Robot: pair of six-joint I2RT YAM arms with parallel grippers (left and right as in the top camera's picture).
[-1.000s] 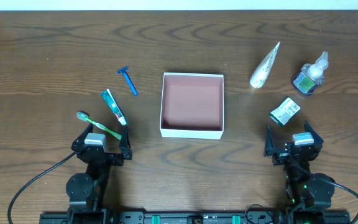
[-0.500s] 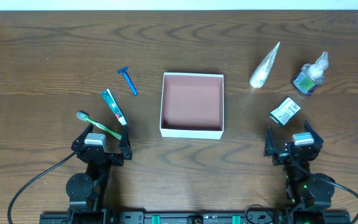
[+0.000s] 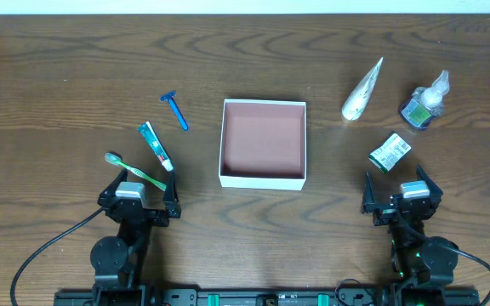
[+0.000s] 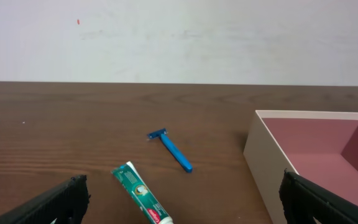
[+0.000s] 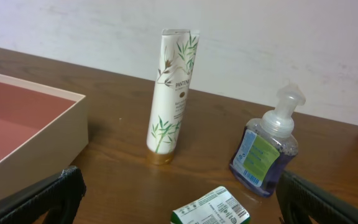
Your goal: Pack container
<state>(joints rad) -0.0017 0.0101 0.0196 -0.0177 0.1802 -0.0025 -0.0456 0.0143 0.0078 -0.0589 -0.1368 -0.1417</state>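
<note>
The container [image 3: 224, 140], a shallow white-walled box with a reddish-brown inside, sits empty mid-table; it also shows in the left wrist view [image 4: 272, 152] and the right wrist view [image 5: 36, 146]. Left of it lie a blue razor [image 3: 175, 110], a green toothpaste tube [image 3: 155, 145] and a green toothbrush [image 3: 134, 170]. Right of it are a white bamboo-print tube [image 3: 362, 90], a purple soap pump bottle [image 3: 424, 103] and a green-and-white packet [image 3: 390, 152]. My left gripper [image 3: 138, 194] is open and empty near the toothbrush. My right gripper [image 3: 401, 194] is open and empty just on the near side of the packet.
The razor [image 4: 171, 149] and toothpaste [image 4: 140, 194] lie ahead of the left gripper. The tube [image 5: 171, 93], pump bottle [image 5: 265, 149] and packet [image 5: 213, 208] lie ahead of the right gripper. A pale wall runs along the table's far edge.
</note>
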